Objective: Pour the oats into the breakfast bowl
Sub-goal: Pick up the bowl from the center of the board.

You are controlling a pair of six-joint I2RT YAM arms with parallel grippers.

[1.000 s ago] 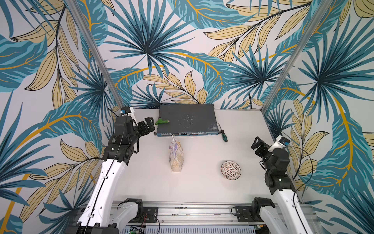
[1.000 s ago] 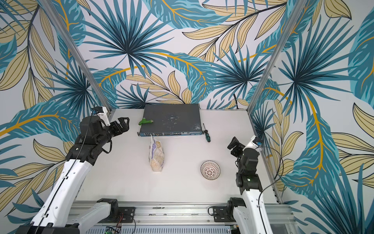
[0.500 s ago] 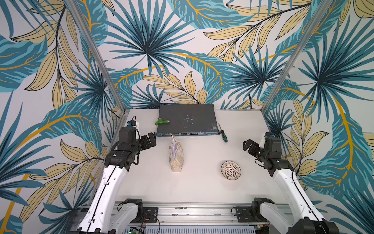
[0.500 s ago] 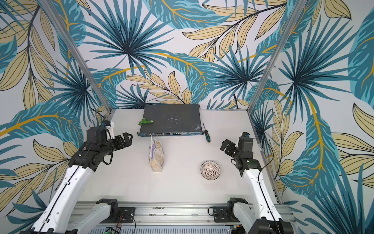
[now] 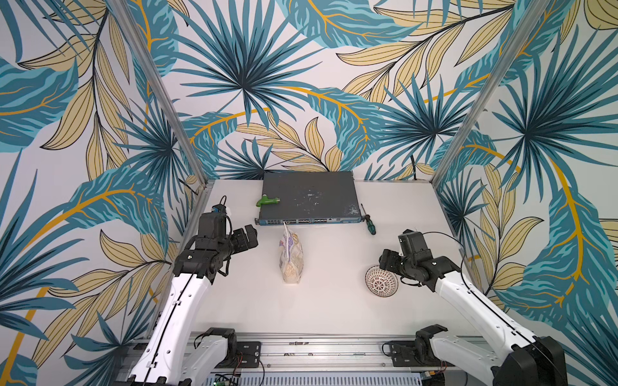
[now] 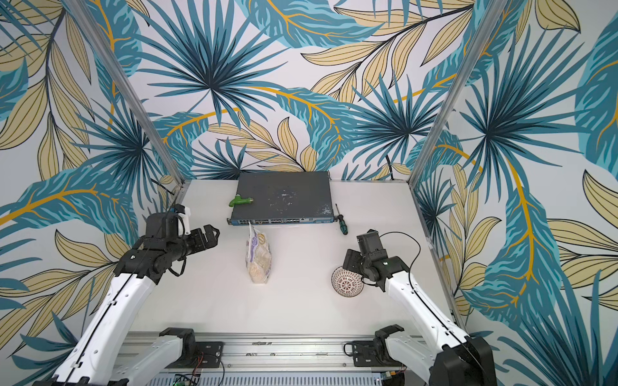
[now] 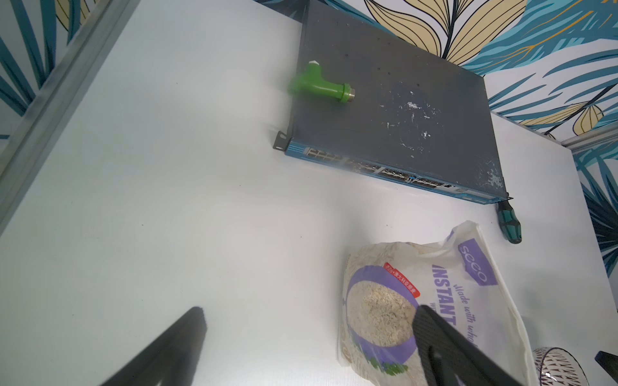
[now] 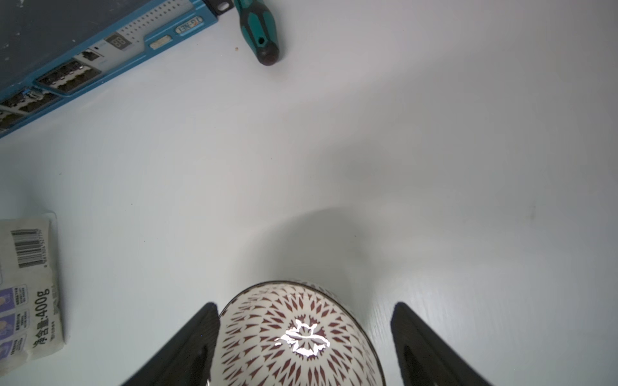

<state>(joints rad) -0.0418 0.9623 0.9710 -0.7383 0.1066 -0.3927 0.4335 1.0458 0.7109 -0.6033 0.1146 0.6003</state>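
The oats [image 5: 291, 257] [image 6: 258, 257] are in a clear bag with a white and purple label, standing mid-table in front of the switch. My left gripper [image 5: 249, 235] [image 6: 209, 235] hangs open to the bag's left, apart from it. In the left wrist view the bag [image 7: 418, 294] lies beyond one of the wide-apart fingers [image 7: 434, 341]. The breakfast bowl [image 5: 381, 285] [image 6: 347, 284], white with a dark lattice pattern, sits right of the bag. My right gripper [image 5: 384, 262] [image 8: 305, 305] is open above the bowl's back right edge. In the right wrist view the bowl shows between the fingers.
A grey-blue network switch [image 5: 309, 197] lies at the back, with a green pipe fitting [image 5: 267, 200] on its left corner. A green-handled screwdriver [image 5: 369, 225] lies at its right end. Leaf-patterned walls close in the table on three sides.
Both arms have come down, the right one also inward. The right gripper has moved from the right wall to over the bowl and its jaws have narrowed. The left gripper has neared the bag.
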